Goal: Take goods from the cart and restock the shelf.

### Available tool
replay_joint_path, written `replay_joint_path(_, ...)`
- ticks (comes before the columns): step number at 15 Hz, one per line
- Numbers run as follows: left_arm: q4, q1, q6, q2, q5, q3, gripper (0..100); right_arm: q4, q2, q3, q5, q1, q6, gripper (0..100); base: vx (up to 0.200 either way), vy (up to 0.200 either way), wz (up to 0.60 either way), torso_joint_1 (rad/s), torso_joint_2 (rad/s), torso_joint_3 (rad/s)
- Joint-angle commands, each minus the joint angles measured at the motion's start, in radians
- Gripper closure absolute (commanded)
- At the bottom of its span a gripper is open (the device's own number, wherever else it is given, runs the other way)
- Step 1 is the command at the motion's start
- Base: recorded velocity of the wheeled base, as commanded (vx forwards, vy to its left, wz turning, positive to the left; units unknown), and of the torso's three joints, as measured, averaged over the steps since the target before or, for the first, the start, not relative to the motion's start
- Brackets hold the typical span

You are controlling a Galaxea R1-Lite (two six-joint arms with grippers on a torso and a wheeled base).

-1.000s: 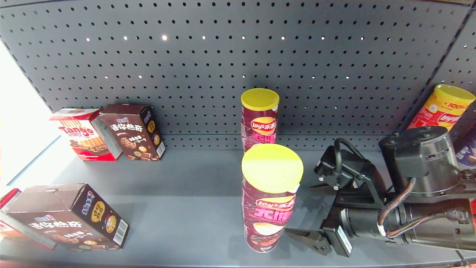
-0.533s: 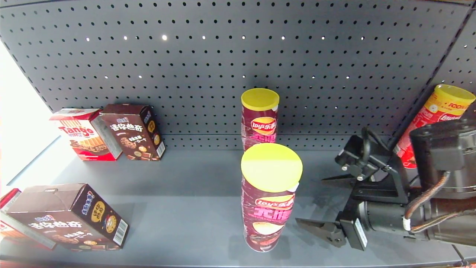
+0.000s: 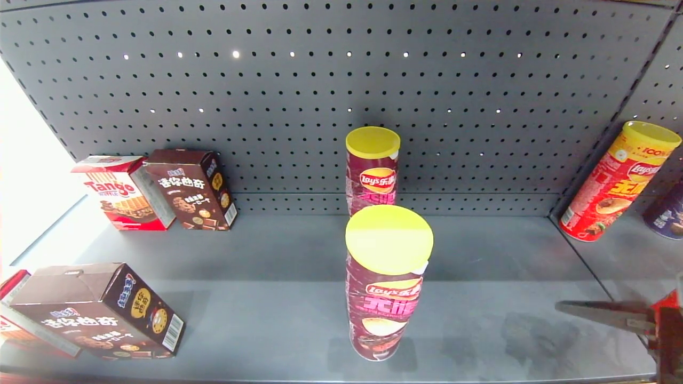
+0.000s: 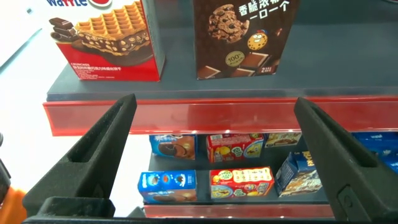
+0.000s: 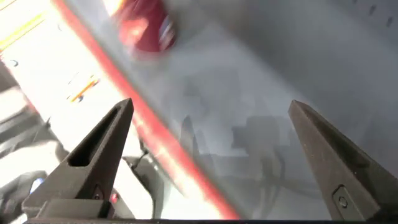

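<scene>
Two maroon chip cans with yellow lids stand upright mid-shelf, the front can [image 3: 388,282] directly before the back can [image 3: 372,168]. One dark finger [image 3: 597,311] of my right gripper pokes in at the lower right edge of the head view, well clear of the front can. In the right wrist view my right gripper [image 5: 210,106] is open with nothing in it, over the blurred shelf edge. My left gripper [image 4: 214,101] is open and empty, facing the shelf's red front rail [image 4: 217,112] below a wafer box [image 4: 106,37] and a cookie box [image 4: 245,34].
On the grey shelf [image 3: 267,256], a wafer box [image 3: 120,192] and brown cookie box [image 3: 195,186] stand at back left; another brown box [image 3: 101,309] lies at front left. A red can [image 3: 613,184] leans on the neighbouring bay at right. Lower shelves [image 4: 239,165] hold small boxes.
My right arm has pulled away from the front can, to the right and back out of the shelf. The front can stays standing where it was.
</scene>
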Motion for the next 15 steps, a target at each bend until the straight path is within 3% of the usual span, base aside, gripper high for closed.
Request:
replay_joint_path(1, 0.0, -0.001, 0.001, 0.002, -0.001, 0.0, 0, 0.002, -0.278, 0.169, -0.005, 0.029, 0.0, 0, 0.0, 0.0, 0.0, 0.0, 0.0, 0.0)
replay_joint_path(8, 0.0, -0.001, 0.0, 0.002, 0.003, 0.0, 0, 0.011, -0.824, 0.452, -0.005, 0.025, 0.141, 0, 0.0, 0.0, 0.0, 0.0, 0.0, 0.0)
replay_joint_path(10, 0.0, 0.0, 0.0, 0.002, 0.002, 0.0, 0, 0.094, -0.951, 0.459, -0.01, 0.006, 0.147, 0, 0.0, 0.0, 0.0, 0.0, 0.0, 0.0)
replay_joint_path(13, 0.0, 0.0, -0.002, 0.002, 0.003, 0.0, 0, 0.129, -0.953, 0.444, -0.005, -0.052, 0.16, 0, 0.0, 0.0, 0.0, 0.0, 0.0, 0.0)
replay_joint_path(15, 0.0, -0.001, 0.0, 0.002, 0.002, 0.0, 0, 0.129, -0.876, 0.444, -0.011, -0.218, 0.164, 0, 0.0, 0.0, 0.0, 0.0, 0.0, 0.0)
